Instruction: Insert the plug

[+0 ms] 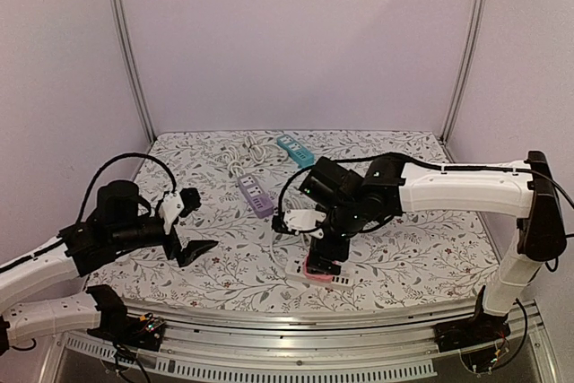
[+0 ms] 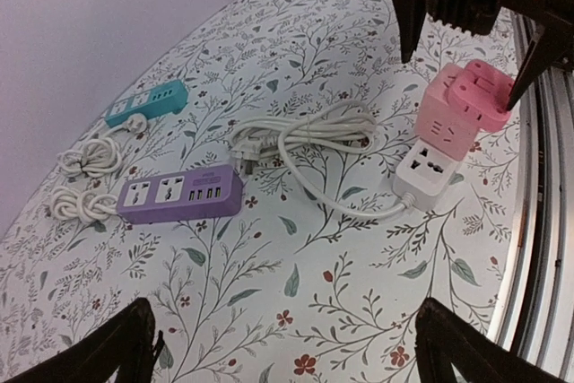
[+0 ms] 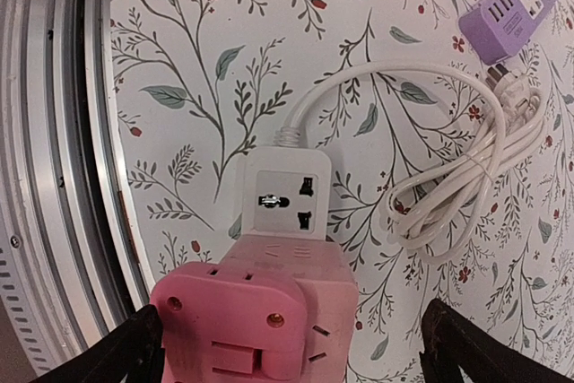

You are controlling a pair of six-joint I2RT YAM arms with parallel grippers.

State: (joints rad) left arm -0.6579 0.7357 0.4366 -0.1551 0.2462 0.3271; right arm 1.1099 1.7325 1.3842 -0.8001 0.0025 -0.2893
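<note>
A pink cube-shaped plug [image 3: 260, 311] stands on the middle of the white power strip [image 3: 287, 195], next to the strip's one uncovered socket. Its pins are hidden underneath. My right gripper [image 3: 291, 347] hangs directly over the plug, open, with one finger on each side of it and nothing clamped. From above, the plug [image 1: 320, 266] shows under the right wrist near the table's front edge. My left gripper [image 2: 287, 347] is open and empty above bare tablecloth, well left of the plug [image 2: 462, 105]. It hovers at the front left [image 1: 193, 248].
The white strip's coiled cable [image 3: 466, 159] lies beside it. A purple power strip [image 1: 255, 195] and a teal one [image 1: 295, 151] lie farther back with their cords. A metal rail [image 1: 296, 325] runs along the near table edge, close to the white strip.
</note>
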